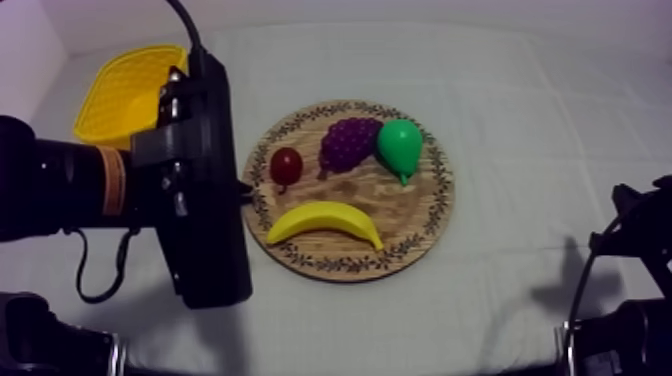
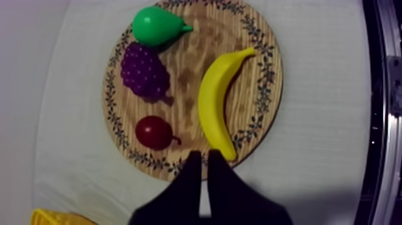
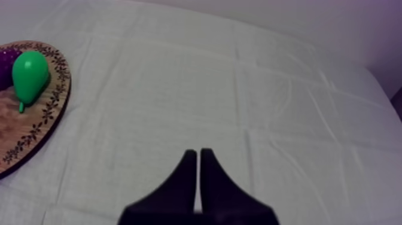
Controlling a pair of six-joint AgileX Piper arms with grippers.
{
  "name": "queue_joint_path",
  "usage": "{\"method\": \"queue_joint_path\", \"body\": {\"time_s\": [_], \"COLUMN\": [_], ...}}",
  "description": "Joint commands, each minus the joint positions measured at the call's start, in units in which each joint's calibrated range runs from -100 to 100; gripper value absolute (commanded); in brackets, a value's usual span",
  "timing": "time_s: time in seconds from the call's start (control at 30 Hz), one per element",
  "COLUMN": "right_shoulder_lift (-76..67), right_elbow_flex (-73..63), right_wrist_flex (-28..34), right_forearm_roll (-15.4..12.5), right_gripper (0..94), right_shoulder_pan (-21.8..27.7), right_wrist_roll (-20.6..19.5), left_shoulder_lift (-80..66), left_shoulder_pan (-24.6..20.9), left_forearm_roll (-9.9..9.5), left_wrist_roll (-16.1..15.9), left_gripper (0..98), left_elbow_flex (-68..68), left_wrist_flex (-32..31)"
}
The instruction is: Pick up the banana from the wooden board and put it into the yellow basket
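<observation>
Left pincer point(image 2: 203, 157) at board point(image 2: 270, 72) rim

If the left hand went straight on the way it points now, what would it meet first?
Most likely the near rim of the wooden board, then the near end of the banana. The left hand points between that end and the small red fruit. Its height above the board is unclear.

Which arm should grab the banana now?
Left. The left tool hangs at the edge of the wooden board, close to the banana, and the yellow basket is on that side. The right tool sits over bare cloth, off the board.
</observation>
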Motion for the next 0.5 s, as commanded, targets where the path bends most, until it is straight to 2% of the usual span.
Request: {"method": "queue_joint_path", "body": {"time_s": [0.0,0.3,0.33,0.47], "right_shoulder_lift": [0.0,0.0,0.0,0.0], "right_elbow_flex": [0.0,0.0,0.0,0.0], "right_wrist_flex": [0.0,0.0,0.0,0.0], "right_forearm_roll": [0.0,0.0,0.0,0.0], "right_gripper": [0.3,0.3,0.3,0.3], "right_shoulder_pan": [0.0,0.0,0.0,0.0], "right_wrist_roll": [0.0,0.0,0.0,0.0], "left_shoulder_lift": [-0.3,-1.1,-1.1,-1.3], "left_shoulder_pan": [0.0,-0.6,-0.7,-1.0], "left_forearm_roll": [-0.06,0.87,1.07,1.27], "left_wrist_roll": [0.0,-0.3,-0.2,0.8], "left_gripper": [4.1,4.5,9.2,46.2], "left_elbow_flex": [-0.2,-1.0,-0.9,0.0], "left_wrist_flex": [0.3,0.0,-0.3,-1.0]}}
